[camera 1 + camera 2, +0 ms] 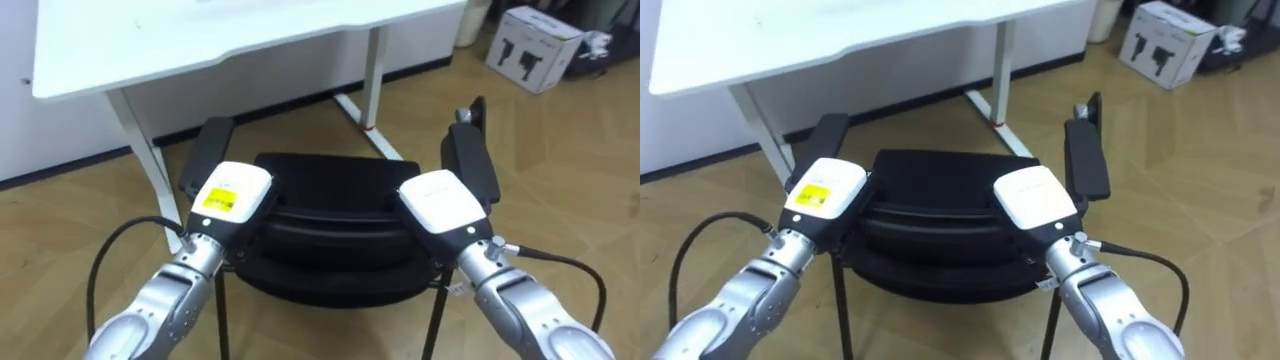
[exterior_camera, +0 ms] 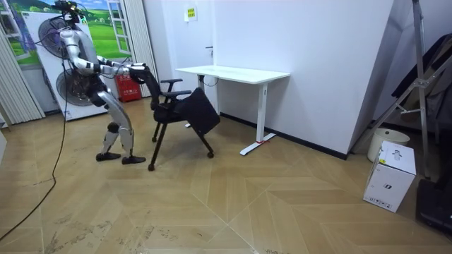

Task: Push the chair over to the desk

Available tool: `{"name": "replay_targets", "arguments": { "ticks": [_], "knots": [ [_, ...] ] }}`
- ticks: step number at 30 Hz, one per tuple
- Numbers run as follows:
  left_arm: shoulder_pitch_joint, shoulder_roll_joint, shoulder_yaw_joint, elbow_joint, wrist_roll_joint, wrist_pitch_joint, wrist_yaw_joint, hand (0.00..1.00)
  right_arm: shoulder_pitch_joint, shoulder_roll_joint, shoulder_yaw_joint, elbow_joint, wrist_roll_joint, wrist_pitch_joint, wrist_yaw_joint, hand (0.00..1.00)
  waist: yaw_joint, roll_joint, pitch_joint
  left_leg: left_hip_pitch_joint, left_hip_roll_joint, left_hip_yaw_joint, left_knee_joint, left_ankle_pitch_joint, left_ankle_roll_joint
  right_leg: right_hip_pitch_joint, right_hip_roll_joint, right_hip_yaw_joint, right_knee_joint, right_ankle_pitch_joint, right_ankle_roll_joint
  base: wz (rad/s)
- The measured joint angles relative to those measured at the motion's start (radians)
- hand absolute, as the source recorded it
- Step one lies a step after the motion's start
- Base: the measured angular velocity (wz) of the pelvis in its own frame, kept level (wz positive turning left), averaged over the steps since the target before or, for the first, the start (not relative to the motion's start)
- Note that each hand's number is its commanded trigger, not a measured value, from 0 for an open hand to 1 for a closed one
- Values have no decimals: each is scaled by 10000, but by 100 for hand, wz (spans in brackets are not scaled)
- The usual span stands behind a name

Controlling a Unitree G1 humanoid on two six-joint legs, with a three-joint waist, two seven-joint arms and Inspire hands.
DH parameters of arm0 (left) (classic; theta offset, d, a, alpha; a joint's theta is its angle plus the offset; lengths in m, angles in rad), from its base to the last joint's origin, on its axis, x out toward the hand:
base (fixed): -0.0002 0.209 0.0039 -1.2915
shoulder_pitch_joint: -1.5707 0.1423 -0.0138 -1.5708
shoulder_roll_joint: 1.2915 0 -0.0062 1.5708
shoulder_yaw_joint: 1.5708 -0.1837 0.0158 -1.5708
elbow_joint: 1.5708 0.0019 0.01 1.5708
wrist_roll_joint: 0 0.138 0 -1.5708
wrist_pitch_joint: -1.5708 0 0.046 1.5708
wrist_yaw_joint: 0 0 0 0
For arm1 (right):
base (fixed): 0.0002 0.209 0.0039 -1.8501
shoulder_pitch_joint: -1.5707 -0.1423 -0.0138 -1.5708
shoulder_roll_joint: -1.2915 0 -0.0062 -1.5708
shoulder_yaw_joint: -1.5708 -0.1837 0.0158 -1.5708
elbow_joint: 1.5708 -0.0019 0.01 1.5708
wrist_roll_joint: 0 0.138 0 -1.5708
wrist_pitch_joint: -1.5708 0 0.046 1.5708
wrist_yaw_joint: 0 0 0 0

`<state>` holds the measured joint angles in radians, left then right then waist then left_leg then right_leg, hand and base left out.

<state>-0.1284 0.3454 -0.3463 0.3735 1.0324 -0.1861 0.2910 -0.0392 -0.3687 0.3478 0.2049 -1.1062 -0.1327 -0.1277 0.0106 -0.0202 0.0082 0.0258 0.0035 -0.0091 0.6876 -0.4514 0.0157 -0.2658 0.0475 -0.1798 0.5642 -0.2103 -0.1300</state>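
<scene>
A black chair [image 1: 330,200] with two padded armrests [image 1: 470,160] stands just below me, facing a white desk [image 1: 200,40]. My left hand [image 1: 232,198] rests on the left end of the backrest's top edge and my right hand [image 1: 440,200] on the right end. Only their white backs show, because the fingers reach over the far side of the backrest. In the room view I stand at the room view's left, with both arms stretched out to the chair [image 2: 185,109], which is a short way from the desk [image 2: 233,72].
The desk's white legs and foot [image 1: 372,100] stand straight ahead of the chair. A white box [image 1: 532,45] sits on the wooden floor at the far right. A fan [image 2: 53,35] and a red object [image 2: 127,88] are behind me, and a folded ladder [image 2: 417,77] leans by the wall.
</scene>
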Motion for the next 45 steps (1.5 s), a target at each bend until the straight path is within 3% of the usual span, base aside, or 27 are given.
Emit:
{"name": "replay_targets", "arguments": {
  "ticks": [1,2,3,4,5,7,11,12,14,16,18,20,23,25,26,28,29,30,31,33,34,37,40,41,43,44,45],
  "knots": [
    [-1,3,28,-9,0,-23,-2,100,-1,6,10,10,7,-22,14,100,195,-82,66,-548,232,136,1566,476,-395,185,119,7,166,-290,-92,0],
    [10,12,57,-36,0,-35,0,100,-2,11,11,12,11,-53,14,100,294,-82,66,-887,320,171,2330,855,-570,247,165,9,275,-425,-129,-7],
    [32,30,96,-69,-1,-46,0,100,-5,40,-12,12,17,-69,-18,100,441,-88,76,-1478,529,301,3593,1741,-664,367,237,-3,461,-640,-208,-5],
    [42,28,98,-70,-1,-47,2,100,-4,35,-17,33,27,-99,-20,100,503,-96,71,-1690,596,311,4042,2131,-653,442,266,-6,499,-735,-282,0],
    [68,50,114,-57,0,-56,23,100,-5,41,-35,41,30,-145,-32,100,596,-129,81,-2077,754,356,4468,2352,-605,612,297,-12,523,-891,-407,4],
    [147,25,127,-91,-3,-54,102,100,-8,50,-51,40,9,-194,-35,100,718,-174,105,-2587,925,362,4548,2289,-606,882,289,-16,493,-1072,-466,0],
    [369,58,103,-224,-4,-13,318,100,-6,-13,-20,80,1,-288,-102,100,809,-303,125,-3642,869,380,2689,2255,-547,1504,159,-96,-43,-1268,-489,6],
    [420,76,104,-398,-4,58,335,100,-9,-8,-25,55,1,-307,-212,100,794,-403,164,-3920,834,565,1769,2257,-546,1601,83,-160,-158,-1346,-478,23],
    [437,119,104,-528,8,120,343,100,3,-29,-20,47,-3,-308,-334,100,788,-569,119,-4231,653,932,143,2344,-543,1645,-25,-149,-207,-1499,-429,14],
    [454,174,105,-642,22,165,325,100,11,-24,-22,32,-28,-288,-444,100,798,-596,89,-4275,507,1242,-1675,2699,-479,1835,-26,-147,-445,-1550,-392,0],
    [599,214,147,-916,33,223,329,100,128,-43,-4,-239,-77,-188,-446,100,820,-626,36,-4085,291,1493,-3354,3984,-200,2093,-76,-106,-739,-1664,-301,0],
    [661,218,221,-1069,34,223,334,100,215,-54,-53,-460,-213,-169,-520,100,741,-614,14,-3809,27,1495,-3862,4649,78,2346,-184,-169,-981,-1725,-183,19],
    [762,217,257,-1171,33,271,346,100,239,-91,-58,-590,-278,-86,-495,100,719,-720,32,-3361,-382,1502,-4069,4915,346,2762,-577,-64,-983,-2011,151,3],
    [744,107,255,-1274,34,357,320,100,242,-188,-78,-773,-270,-28,-419,100,706,-847,-48,-3218,-680,1938,-3801,4674,646,2904,-960,89,-876,-2212,490,3],
    [713,110,259,-1286,34,383,322,100,211,-189,-87,-789,-274,3,-409,100,737,-898,-17,-3176,-729,2089,-3742,4600,728,2902,-1070,170,-756,-2254,578,-14],
    [685,65,258,-1272,33,443,197,100,158,-215,-84,-786,-265,21,-291,100,792,-921,2,-2828,-933,2460,-3503,3944,895,2711,-1483,327,529,-2319,992,-11],
    [689,47,258,-1272,33,456,158,100,158,-241,-84,-786,-263,-3,-267,100,802,-937,12,-2719,-996,2513,-3400,3787,943,2578,-1608,409,1062,-2294,1078,-3],
    [701,50,259,-1269,8,451,60,100,168,-245,-87,-784,-258,-39,-220,100,797,-939,22,-2501,-1094,2531,-3231,3449,1000,2219,-1913,395,2281,-2047,1462,-7],
    [711,54,259,-1260,-1,444,35,100,175,-223,-86,-765,-258,-37,-216,100,798,-921,35,-2415,-1119,2533,-3113,3295,1039,2060,-2038,403,2824,-1824,1668,-6],
    [726,35,258,-1198,0,362,-8,100,220,-241,-88,-701,-214,-105,-181,100,755,-652,113,-2114,-985,2349,-2709,2648,1092,1545,-2068,394,4295,-402,1775,0],
    [730,-11,247,-1111,3,304,37,100,251,-212,-87,-641,-201,-134,-197,100,743,-527,100,-1937,-917,2170,-2751,2497,1081,1377,-1983,422,4639,-43,1773,0],
    [639,14,275,-990,5,179,134,100,234,-177,-84,-647,-271,-60,-223,100,790,-385,100,-1739,-836,2114,-2941,2319,1080,517,-1948,745,5101,-724,1649,-3],
    [677,36,285,-769,5,25,286,100,287,-140,27,-634,-314,31,-193,100,733,-257,159,-1164,-773,1769,-3276,2141,1023,-608,-1652,1283,4000,-1034,1518,27],
    [674,72,284,-710,26,-76,310,100,376,-112,26,-636,-313,26,-203,100,615,-288,165,-1034,-764,1436,-3268,2035,941,-919,-1562,1365,2895,-996,1544,77],
    [692,198,256,-680,35,-167,309,100,541,-69,23,-644,-289,-20,-231,100,292,-314,155,-875,-685,824,-3151,1820,744,-1018,-1313,1664,590,-479,1667,93],
    [771,300,265,-735,30,-198,320,100,614,-29,26,-647,-296,-102,-246,100,121,-450,81,-836,-674,504,-3019,1631,591,-990,-1254,1962,-769,317,1748,93],
    [811,315,266,-771,29,-198,314,100,650,-28,19,-653,-287,-142,-264,100,10,-509,-17,-886,-607,96,-2672,1376,335,-836,-1036,2035,-956,919,1663,97]
  ]
}}
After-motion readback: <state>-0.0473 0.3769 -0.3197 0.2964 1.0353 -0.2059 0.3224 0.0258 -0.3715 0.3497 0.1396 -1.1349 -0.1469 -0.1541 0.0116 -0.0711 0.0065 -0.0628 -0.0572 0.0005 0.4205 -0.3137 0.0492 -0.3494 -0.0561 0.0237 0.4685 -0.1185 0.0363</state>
